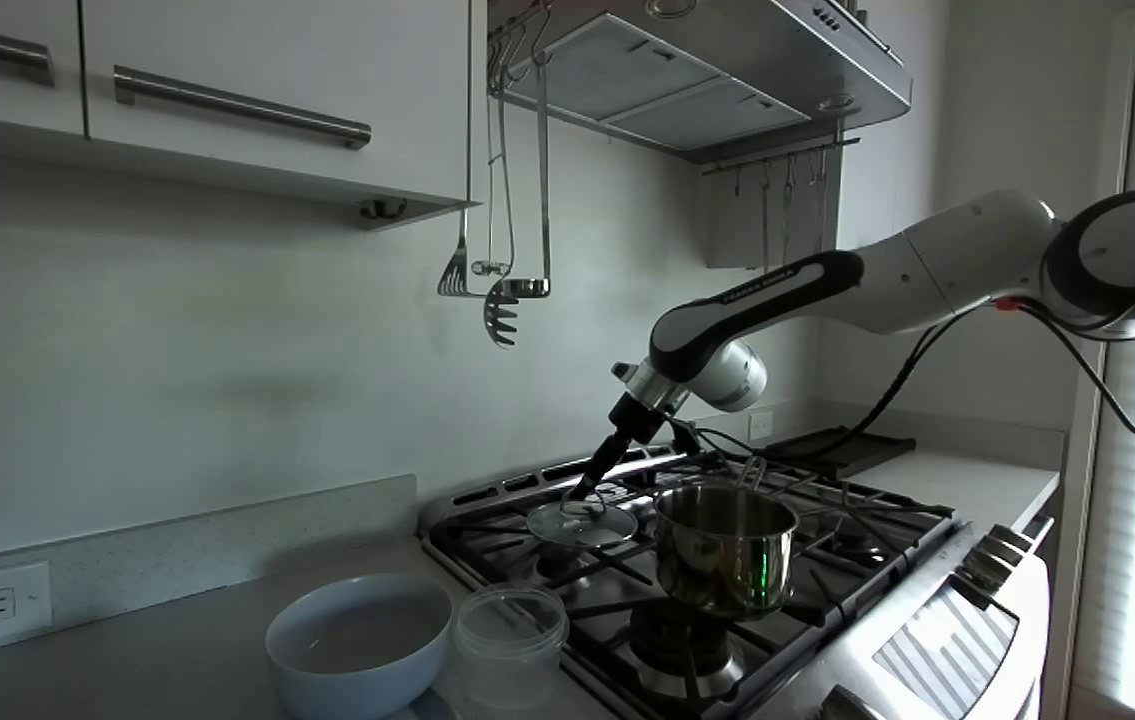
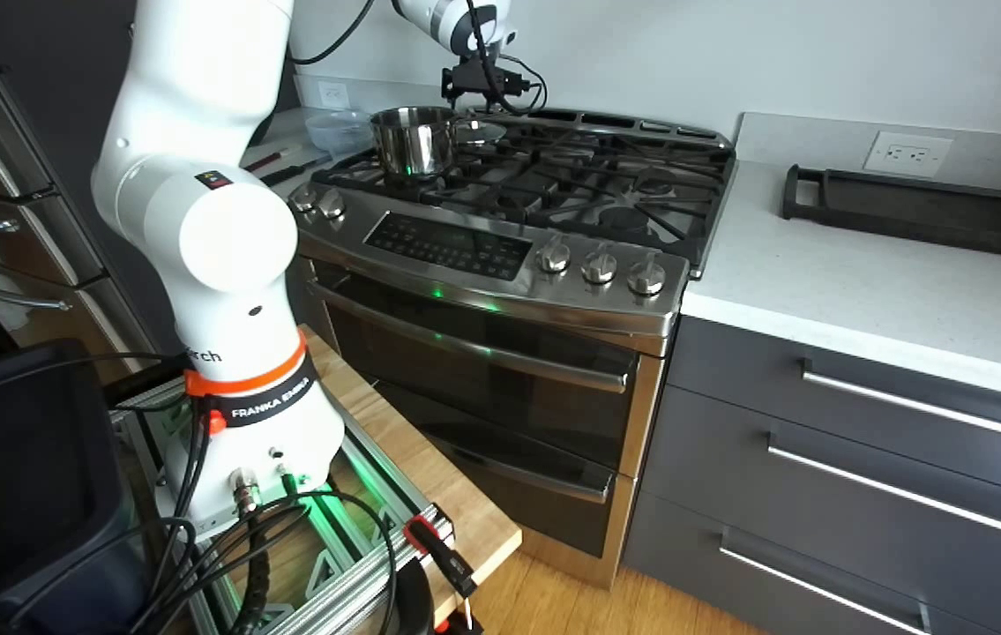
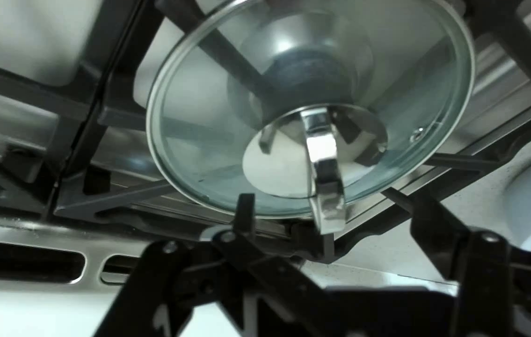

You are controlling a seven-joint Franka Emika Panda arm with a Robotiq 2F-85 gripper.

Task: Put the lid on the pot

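The lid (image 3: pixel 209 154) is clear glass with a silvery rim and an arched metal handle (image 3: pixel 323 154). It lies on the stove grate over a back burner and also shows in both exterior views (image 1: pixel 567 526) (image 2: pixel 480 133). My gripper (image 3: pixel 323 200) is open, with one finger on each side of the handle's near end and gaps to both; whether the handle is fully between the fingers is unclear. In an exterior view the gripper (image 1: pixel 582 490) points down at the handle. The shiny steel pot (image 1: pixel 722 555) stands uncovered on the grate beside the lid; it also shows here (image 2: pixel 412 145).
A white bowl (image 1: pixel 357 640) and a pale translucent container (image 1: pixel 510 650) stand on the counter beside the stove. Utensils (image 1: pixel 525 288) hang from the range hood (image 1: pixel 727 60). The pot's long handle (image 1: pixel 751 472) sticks up toward the back. A black tray (image 2: pixel 932 212) lies on the far counter.
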